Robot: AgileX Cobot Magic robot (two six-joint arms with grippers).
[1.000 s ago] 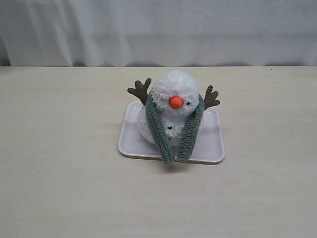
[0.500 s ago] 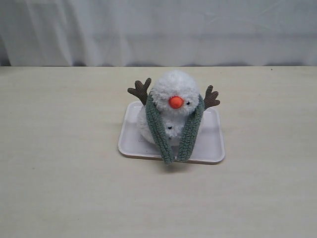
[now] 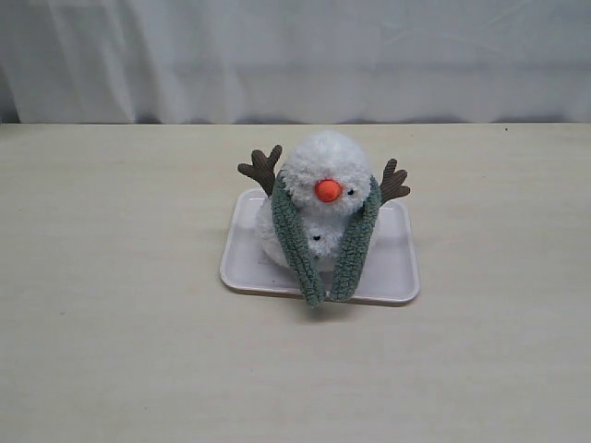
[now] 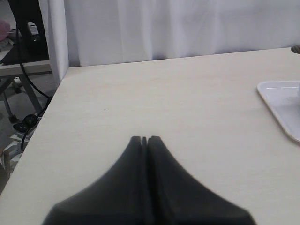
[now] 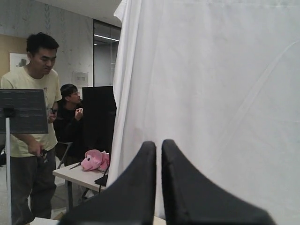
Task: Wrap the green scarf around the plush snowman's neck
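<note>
The fluffy white plush snowman [image 3: 320, 175] sits on a white tray [image 3: 397, 268] in the middle of the table, orange nose toward the camera and brown twig arms raised. The green scarf [image 3: 295, 245] lies round the back of its neck, both ends hanging down the front and meeting at the tray's front rim; the front of the neck is left bare. Neither gripper shows in the exterior view. My left gripper [image 4: 144, 139] is shut and empty above bare table, with the tray's corner [image 4: 281, 101] off to one side. My right gripper [image 5: 159, 144] is shut, empty, and faces a white curtain.
A white curtain [image 3: 295, 55] hangs behind the table. The table's left edge [image 4: 40, 131] shows in the left wrist view, with cables and a stand beyond it. The right wrist view shows two people [image 5: 33, 122] and a pink plush [image 5: 93, 160] on a side table.
</note>
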